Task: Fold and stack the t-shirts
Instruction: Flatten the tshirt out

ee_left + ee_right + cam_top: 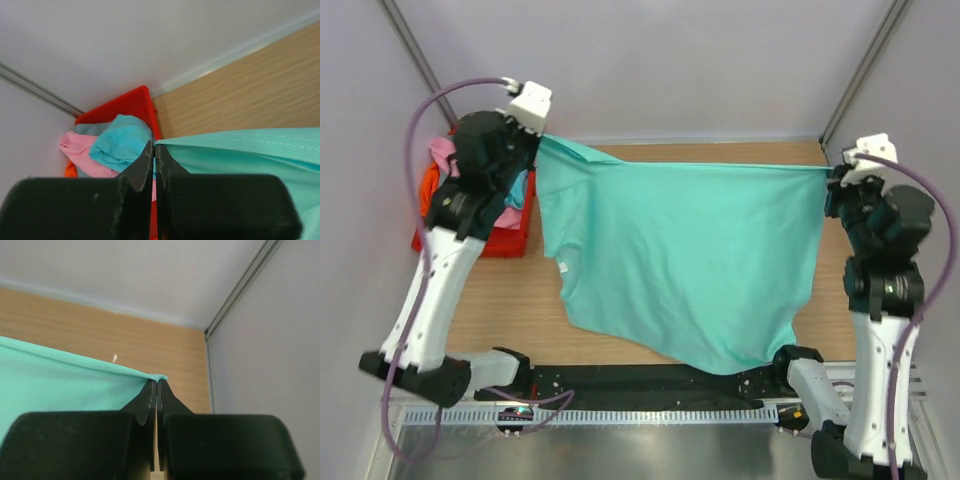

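While the left arm (438,275) and right arm (882,345) stand raised, their jaws clamp the mint green t-shirt (690,250) taut.

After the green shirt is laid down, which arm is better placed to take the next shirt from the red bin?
Left. The left gripper holds the green shirt next to the bin; the right gripper holds it across the table. Both must let go first.

The top view looks down from high at the near edge; both close wrist views face the far wall (670,60) across the shared tabletop (510,300)
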